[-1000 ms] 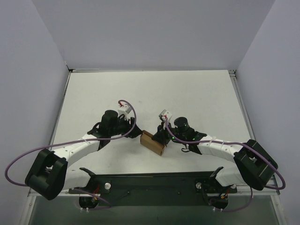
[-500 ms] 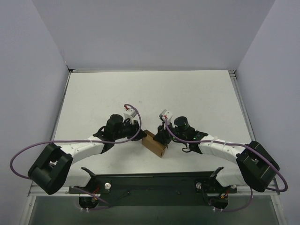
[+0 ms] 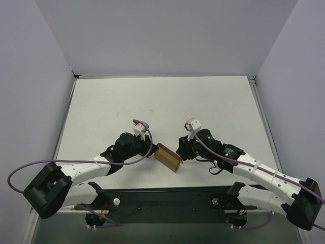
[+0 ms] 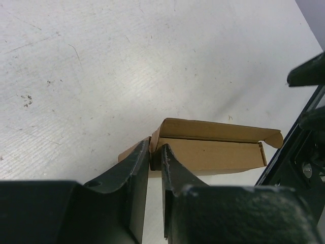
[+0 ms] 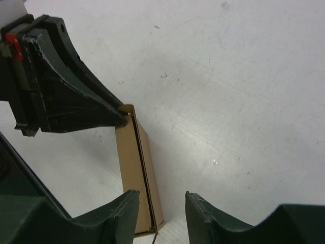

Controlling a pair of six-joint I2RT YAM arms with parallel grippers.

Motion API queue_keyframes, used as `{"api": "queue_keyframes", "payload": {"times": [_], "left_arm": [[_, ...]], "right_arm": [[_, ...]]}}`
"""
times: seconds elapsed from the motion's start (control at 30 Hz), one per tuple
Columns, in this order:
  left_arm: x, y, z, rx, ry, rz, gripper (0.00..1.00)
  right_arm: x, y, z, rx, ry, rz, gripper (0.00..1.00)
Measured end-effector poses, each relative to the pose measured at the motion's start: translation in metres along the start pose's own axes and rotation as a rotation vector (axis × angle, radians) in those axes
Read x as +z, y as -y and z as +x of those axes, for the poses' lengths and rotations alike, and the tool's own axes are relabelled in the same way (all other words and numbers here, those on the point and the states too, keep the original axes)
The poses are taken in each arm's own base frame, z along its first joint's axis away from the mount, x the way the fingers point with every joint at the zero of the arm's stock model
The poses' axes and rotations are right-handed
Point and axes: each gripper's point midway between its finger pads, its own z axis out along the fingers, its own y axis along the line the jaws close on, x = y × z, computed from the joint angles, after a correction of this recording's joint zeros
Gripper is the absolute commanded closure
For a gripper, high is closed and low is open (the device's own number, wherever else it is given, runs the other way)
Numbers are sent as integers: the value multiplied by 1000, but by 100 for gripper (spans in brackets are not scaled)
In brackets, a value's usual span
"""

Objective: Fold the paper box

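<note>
Both arms reach low and inward from the near edge of the counter (image 3: 213, 101), their wrists close together at its middle. The left claw (image 4: 155, 152) is clenched on one end of the paper box (image 3: 168, 158), which lies near the counter's near edge. The right claw (image 5: 161, 195) is released, spread over the other end. The left claw's fingers (image 4: 134, 173) hide the pinched edge. From above, both claws' tips are lost under the wrists.

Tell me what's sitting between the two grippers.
The paper box, in the top view: it lies between the left gripper, which pinches its end, and the open right gripper.
</note>
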Motion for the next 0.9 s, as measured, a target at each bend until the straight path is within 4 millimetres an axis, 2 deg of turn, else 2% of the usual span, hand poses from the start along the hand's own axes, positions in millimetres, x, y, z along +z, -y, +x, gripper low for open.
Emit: {"api": "queue_keyframes", "payload": {"times": [0.17,0.27,0.47,0.57,0.73,0.9], "left_arm": [[-3,-1,1,-17,26,-24,79],[-3,-1,1,-29,33,-33,79],[-4,-2,0,-34,48,-46,79],[-5,-2,1,-34,50,-46,79],[-6,-2,0,-35,56,-51,79],[-6,-2,0,-37,59,-55,79]], "right_arm": [[-11,-9,31,51,-111,18,65],[-14,-15,42,78,-150,22,67],[-15,-15,51,106,-177,52,70],[-13,-10,55,108,-191,79,74],[-10,-7,61,98,-218,106,86],[-9,-10,58,82,-223,106,90]]}}
